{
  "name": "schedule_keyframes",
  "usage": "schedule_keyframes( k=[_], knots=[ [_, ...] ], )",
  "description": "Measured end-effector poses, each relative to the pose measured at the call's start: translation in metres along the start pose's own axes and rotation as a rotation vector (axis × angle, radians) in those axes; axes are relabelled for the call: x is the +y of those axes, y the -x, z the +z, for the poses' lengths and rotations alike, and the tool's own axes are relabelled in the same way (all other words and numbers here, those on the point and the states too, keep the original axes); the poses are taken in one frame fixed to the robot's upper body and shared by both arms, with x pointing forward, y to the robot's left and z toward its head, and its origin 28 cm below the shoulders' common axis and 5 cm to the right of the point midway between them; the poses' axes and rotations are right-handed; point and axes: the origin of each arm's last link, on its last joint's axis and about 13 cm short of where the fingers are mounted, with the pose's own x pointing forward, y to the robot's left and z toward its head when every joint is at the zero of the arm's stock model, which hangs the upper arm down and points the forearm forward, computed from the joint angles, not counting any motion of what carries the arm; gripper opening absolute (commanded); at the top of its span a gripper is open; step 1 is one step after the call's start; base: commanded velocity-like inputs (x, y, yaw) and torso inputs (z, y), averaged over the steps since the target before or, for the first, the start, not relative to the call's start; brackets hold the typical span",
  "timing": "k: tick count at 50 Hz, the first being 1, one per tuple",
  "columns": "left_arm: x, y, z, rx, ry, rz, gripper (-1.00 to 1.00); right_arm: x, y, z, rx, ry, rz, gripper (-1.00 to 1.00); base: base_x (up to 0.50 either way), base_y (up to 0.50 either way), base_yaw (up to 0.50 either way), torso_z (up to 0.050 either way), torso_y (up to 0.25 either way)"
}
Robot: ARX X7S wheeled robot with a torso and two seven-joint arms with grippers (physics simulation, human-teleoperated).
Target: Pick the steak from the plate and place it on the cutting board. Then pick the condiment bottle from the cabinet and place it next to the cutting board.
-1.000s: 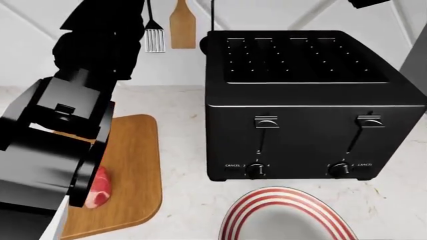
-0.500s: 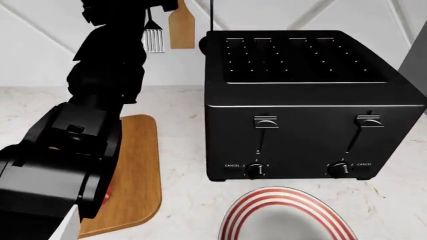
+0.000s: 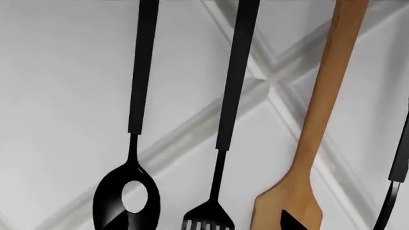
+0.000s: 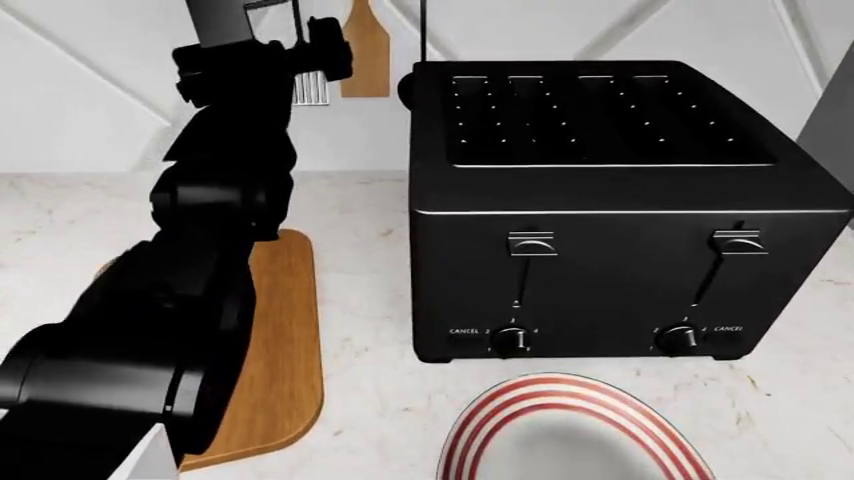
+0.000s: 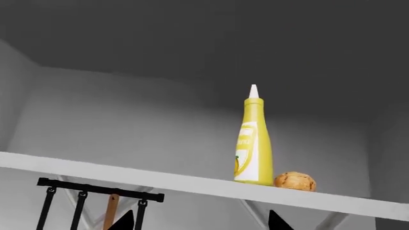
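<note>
The condiment bottle (image 5: 254, 142) stands upright on the cabinet shelf (image 5: 191, 184), a small brown lump (image 5: 294, 181) touching its side. The right fingers (image 5: 279, 223) look spread apart, below it. Go up slowly and straight, and miss the lump. The left fingers: cannot tell.

On the counter (image 4: 360, 400) before us, the cutting board (image 4: 274, 350) lies at left, partly behind our left arm (image 4: 187, 290). The toaster (image 4: 614, 200) stands to its right, with the plate (image 4: 574, 440) in front. Utensils (image 3: 223, 120) hang on the wall behind. On the cabinet shelf (image 5: 191, 184), the condiment bottle (image 5: 254, 141) stands upright just beside a small round food item (image 5: 295, 181).
</note>
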Motion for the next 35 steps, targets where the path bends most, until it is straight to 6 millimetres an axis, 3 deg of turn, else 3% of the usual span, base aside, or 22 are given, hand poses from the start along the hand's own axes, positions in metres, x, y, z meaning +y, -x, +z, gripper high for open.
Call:
schedule_keyframes(
  k=[25, 35],
  knots=[
    [0.008, 0.008, -0.028, 0.158, 0.03, -0.032, 1.0, 0.01, 0.019, 0.028, -0.121, 0.037, 0.021, 1.0, 0.0, 0.0, 0.0, 0.0, 0.0],
    [0.01, 0.01, -0.035, 0.181, 0.044, -0.03, 1.0, 0.006, 0.001, 0.063, -0.197, 0.072, -0.059, 1.0, 0.0, 0.0, 0.0, 0.0, 0.0]
  ],
)
